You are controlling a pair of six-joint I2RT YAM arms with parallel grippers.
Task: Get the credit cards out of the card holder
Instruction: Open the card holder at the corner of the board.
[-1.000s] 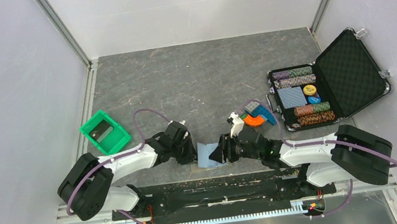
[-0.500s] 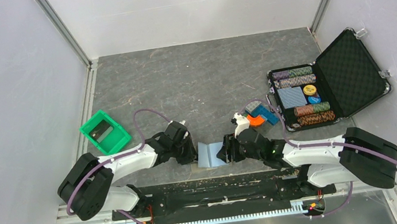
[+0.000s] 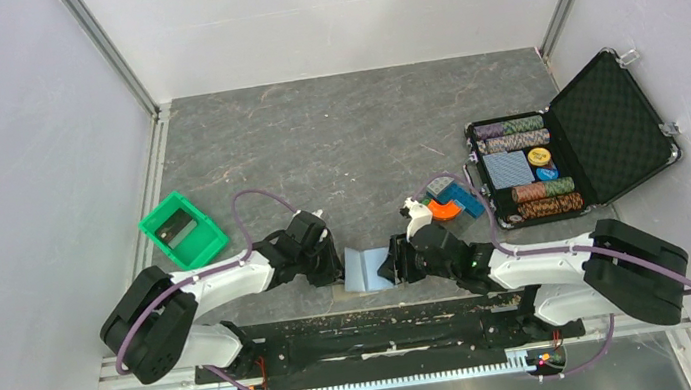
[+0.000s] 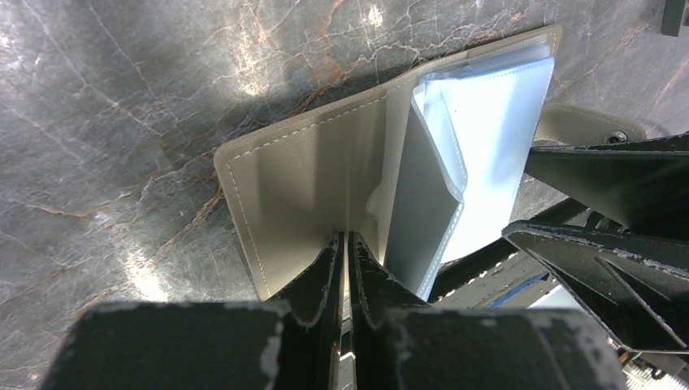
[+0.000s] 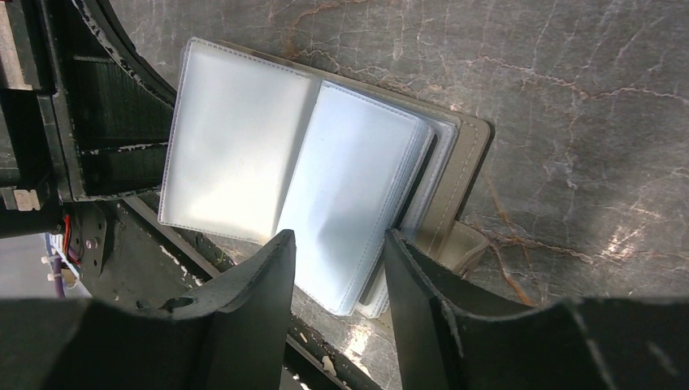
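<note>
1. Black fingers of the left gripper [image 4: 343, 237] are pinching the card holder [image 4: 296, 175] by its taupe cover, jaws closed on it, and pinning it open on the grey stone table [image 4: 97, 122] between the arms.
2. Right gripper [image 5: 335, 244] is hovering half-open at the clear sleeves [image 5: 357, 179] (gripping nothing, I judge); it should be nipping a card's edge, not the sleeve.
3. Silvery-blue pages are fanning out; credit cards are not showing clearly.

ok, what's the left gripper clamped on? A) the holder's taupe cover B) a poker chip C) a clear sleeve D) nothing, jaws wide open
A: left wrist view shows the left gripper pinched shut on the taupe cover of the card holder, clear sleeves loose beside it.
</note>
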